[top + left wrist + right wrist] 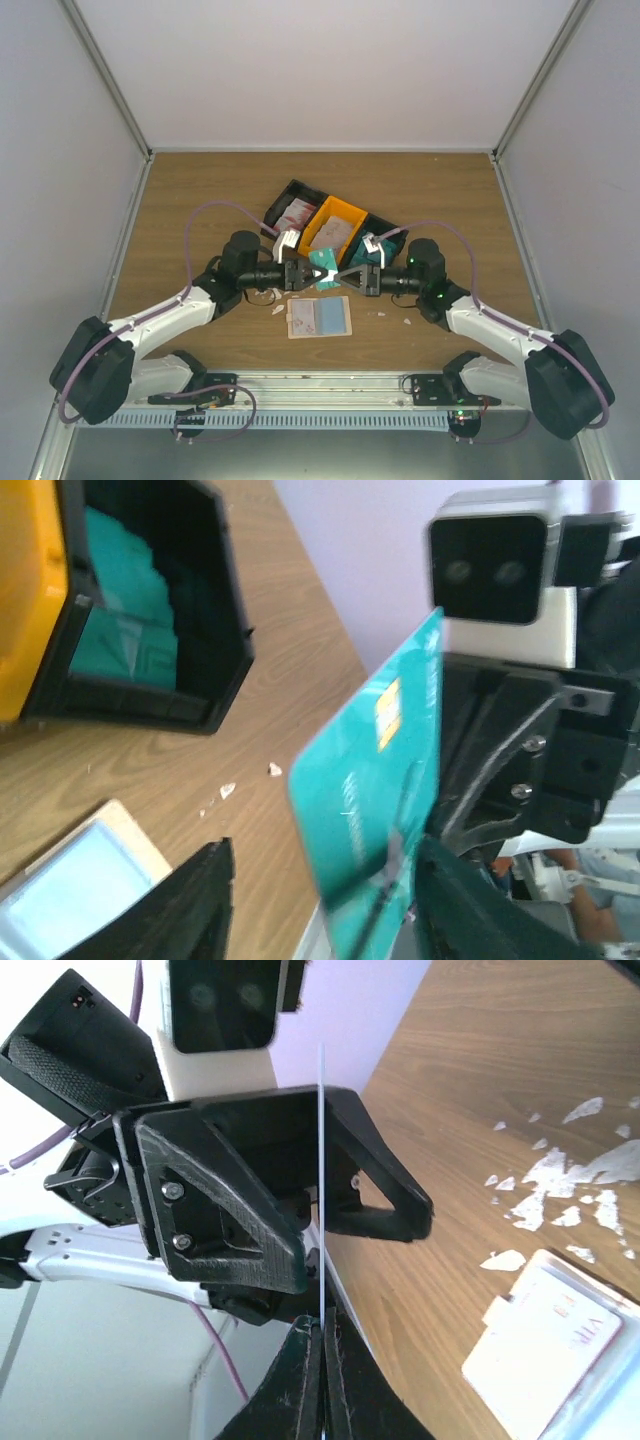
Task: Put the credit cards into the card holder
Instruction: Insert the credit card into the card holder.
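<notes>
Mid-frame, R gripper (348, 277) pinches a teal card (322, 268) on edge; L gripper (303, 274) has jaws spread round it. The holder (320, 317) lies open just below. More cards (298, 213) sit in the tray (287, 193) upper ctr, so prob. much left.
</notes>
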`<action>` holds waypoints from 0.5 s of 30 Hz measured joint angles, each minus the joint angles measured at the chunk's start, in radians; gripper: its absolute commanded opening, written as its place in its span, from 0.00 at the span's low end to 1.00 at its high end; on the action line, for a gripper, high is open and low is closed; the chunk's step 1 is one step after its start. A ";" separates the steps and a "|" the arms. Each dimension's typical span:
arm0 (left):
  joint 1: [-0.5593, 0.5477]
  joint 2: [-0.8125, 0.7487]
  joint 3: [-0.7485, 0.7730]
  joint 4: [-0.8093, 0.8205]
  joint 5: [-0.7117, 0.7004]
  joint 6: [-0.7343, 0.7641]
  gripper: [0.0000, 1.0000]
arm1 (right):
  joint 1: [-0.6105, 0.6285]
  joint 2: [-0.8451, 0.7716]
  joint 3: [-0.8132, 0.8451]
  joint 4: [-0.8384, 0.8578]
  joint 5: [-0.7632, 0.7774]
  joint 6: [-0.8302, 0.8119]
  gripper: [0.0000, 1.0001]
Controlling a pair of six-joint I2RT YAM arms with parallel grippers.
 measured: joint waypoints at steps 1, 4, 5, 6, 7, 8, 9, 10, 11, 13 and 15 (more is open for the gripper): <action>0.000 -0.019 -0.001 0.007 0.001 -0.005 0.40 | 0.007 0.000 0.000 0.011 -0.002 0.006 0.01; 0.001 -0.060 -0.003 0.034 0.004 -0.010 0.24 | 0.025 0.000 0.000 0.034 -0.007 0.019 0.00; 0.002 -0.066 -0.004 0.043 0.005 -0.014 0.17 | 0.029 0.000 0.000 0.039 -0.008 0.022 0.00; 0.002 -0.071 -0.005 0.051 0.007 -0.011 0.11 | 0.033 0.000 0.000 0.044 -0.011 0.024 0.01; 0.002 -0.072 -0.006 0.054 0.008 -0.016 0.05 | 0.035 0.000 0.000 0.050 -0.013 0.025 0.03; 0.004 -0.073 -0.008 0.059 0.010 -0.015 0.01 | 0.037 0.000 0.000 0.054 -0.013 0.024 0.06; 0.006 -0.074 -0.011 0.071 0.019 -0.010 0.00 | 0.038 0.000 0.000 0.051 -0.011 0.025 0.11; 0.006 -0.076 -0.013 0.078 0.025 -0.014 0.00 | 0.038 0.002 0.000 0.044 -0.007 0.024 0.16; 0.006 -0.079 -0.013 0.085 0.029 -0.013 0.00 | 0.038 0.003 0.000 0.039 -0.002 0.024 0.20; 0.006 -0.080 -0.015 0.090 0.031 -0.010 0.00 | 0.040 0.003 0.000 0.045 -0.002 0.014 0.25; 0.007 -0.080 -0.021 0.090 0.035 -0.010 0.00 | 0.044 0.002 0.000 0.049 -0.001 0.009 0.25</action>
